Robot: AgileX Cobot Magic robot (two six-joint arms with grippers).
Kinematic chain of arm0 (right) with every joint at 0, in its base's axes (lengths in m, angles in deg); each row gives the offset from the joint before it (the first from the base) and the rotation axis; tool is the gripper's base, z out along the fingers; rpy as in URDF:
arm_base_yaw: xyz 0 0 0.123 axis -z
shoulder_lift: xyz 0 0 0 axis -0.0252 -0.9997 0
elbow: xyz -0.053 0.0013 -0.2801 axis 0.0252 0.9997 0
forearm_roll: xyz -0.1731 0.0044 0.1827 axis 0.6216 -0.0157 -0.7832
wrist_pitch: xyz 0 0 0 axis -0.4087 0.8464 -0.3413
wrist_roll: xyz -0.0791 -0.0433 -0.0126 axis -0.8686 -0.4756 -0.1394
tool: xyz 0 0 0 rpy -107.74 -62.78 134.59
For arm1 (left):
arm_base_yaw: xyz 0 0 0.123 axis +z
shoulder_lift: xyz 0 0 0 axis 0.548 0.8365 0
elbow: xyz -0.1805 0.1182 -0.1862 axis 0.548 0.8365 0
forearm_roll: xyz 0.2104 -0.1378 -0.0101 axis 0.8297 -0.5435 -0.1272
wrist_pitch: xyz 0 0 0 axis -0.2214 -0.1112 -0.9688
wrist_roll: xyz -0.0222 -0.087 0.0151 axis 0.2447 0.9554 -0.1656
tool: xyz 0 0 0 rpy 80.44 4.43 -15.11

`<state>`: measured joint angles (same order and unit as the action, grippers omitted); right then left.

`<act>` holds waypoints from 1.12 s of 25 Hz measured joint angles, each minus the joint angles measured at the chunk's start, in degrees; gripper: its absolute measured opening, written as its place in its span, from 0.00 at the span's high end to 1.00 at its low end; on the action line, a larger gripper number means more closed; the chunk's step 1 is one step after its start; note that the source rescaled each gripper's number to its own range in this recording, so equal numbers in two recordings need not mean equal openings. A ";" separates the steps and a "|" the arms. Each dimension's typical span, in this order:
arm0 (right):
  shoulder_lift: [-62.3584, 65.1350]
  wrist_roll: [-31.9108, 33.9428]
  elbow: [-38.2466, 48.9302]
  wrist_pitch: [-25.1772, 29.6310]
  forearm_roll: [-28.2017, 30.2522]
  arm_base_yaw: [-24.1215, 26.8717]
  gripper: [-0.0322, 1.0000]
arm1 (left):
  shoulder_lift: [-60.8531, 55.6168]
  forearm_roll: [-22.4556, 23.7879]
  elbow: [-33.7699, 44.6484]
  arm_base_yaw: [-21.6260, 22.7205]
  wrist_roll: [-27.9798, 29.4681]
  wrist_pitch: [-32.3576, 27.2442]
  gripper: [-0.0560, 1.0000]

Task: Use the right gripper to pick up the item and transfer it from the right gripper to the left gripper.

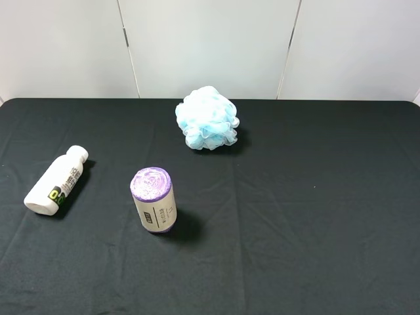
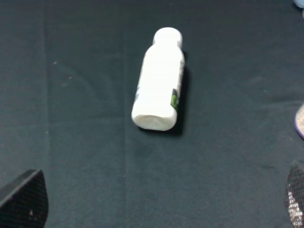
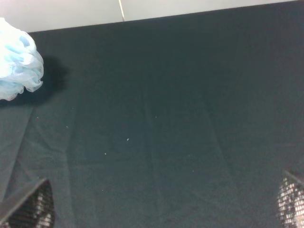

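Observation:
The white bottle (image 1: 56,182) lies on its side at the left of the black table, cap toward the back. It also shows in the left wrist view (image 2: 159,80), base toward the camera, with a green patch on its side. My left gripper (image 2: 159,204) is open and empty, its fingertips (image 2: 23,202) wide apart, short of the bottle and above the cloth. My right gripper (image 3: 159,204) is open and empty over bare cloth, its fingertips (image 3: 28,209) at the picture's corners. Neither arm shows in the exterior high view.
A purple-topped cylinder roll (image 1: 153,199) stands upright right of the bottle; its edge shows in the left wrist view (image 2: 300,121). A blue-white bath pouf (image 1: 207,118) sits at the back middle and in the right wrist view (image 3: 16,66). A white wall backs the table.

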<state>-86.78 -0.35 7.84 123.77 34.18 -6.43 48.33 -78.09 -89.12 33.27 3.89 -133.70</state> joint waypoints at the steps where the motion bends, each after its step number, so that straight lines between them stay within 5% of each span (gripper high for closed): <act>1: 0.00 0.00 0.00 0.00 0.00 0.00 0.00 | 0.00 -0.38 0.00 0.00 -0.38 0.00 0.00; 28: 0.00 0.00 0.00 0.00 -0.18 0.00 0.00 | 0.00 -0.43 0.00 0.00 -1.35 0.08 0.00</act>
<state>-86.78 -0.35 7.84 123.77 34.00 -6.43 48.33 -78.52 -89.12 33.27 2.55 -133.62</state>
